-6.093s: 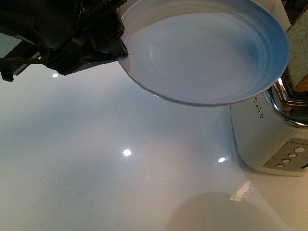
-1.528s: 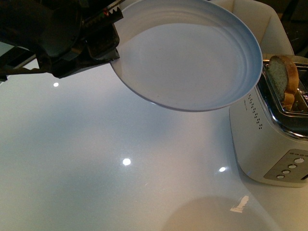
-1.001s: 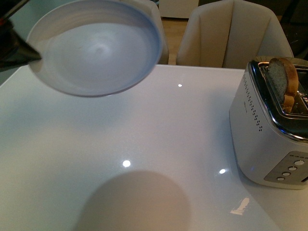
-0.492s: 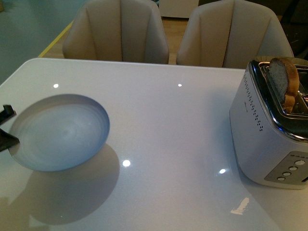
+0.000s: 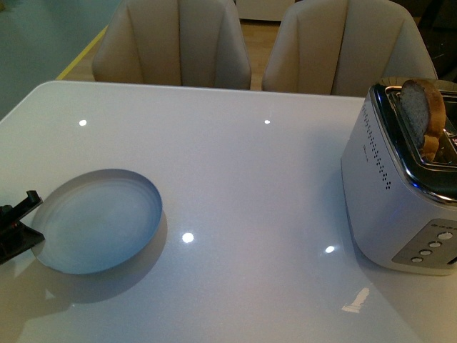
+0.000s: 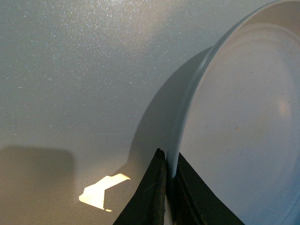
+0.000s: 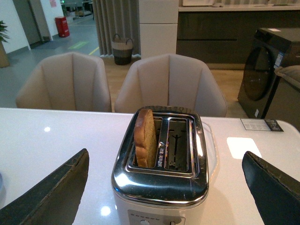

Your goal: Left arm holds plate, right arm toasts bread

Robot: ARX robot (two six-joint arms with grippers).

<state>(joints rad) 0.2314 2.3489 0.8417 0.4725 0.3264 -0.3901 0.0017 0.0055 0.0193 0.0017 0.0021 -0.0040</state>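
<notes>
The pale blue-white plate (image 5: pixel 96 221) lies low over the white table at the front left. My left gripper (image 5: pixel 21 229) is shut on its rim at the left edge of the front view; in the left wrist view the black fingers (image 6: pixel 152 197) pinch the plate (image 6: pixel 239 126) edge between them. The bread (image 5: pixel 421 114) stands upright in one slot of the white and chrome toaster (image 5: pixel 400 207) at the right, its top poking out. In the right wrist view my right gripper (image 7: pixel 168 187) is open, its fingers spread wide either side of the toaster (image 7: pixel 161 187) and well back from the bread (image 7: pixel 145 138).
Two beige chairs (image 5: pixel 175 43) stand behind the table's far edge. The toaster's second slot (image 7: pixel 180 145) is empty. Toaster buttons (image 5: pixel 432 246) face the front. A dark appliance (image 7: pixel 272 70) stands beyond the table in the right wrist view.
The left arm has swung the plate from high beside the toaster down to the table's front left. The bread, earlier above the toaster, now sits in a slot.
</notes>
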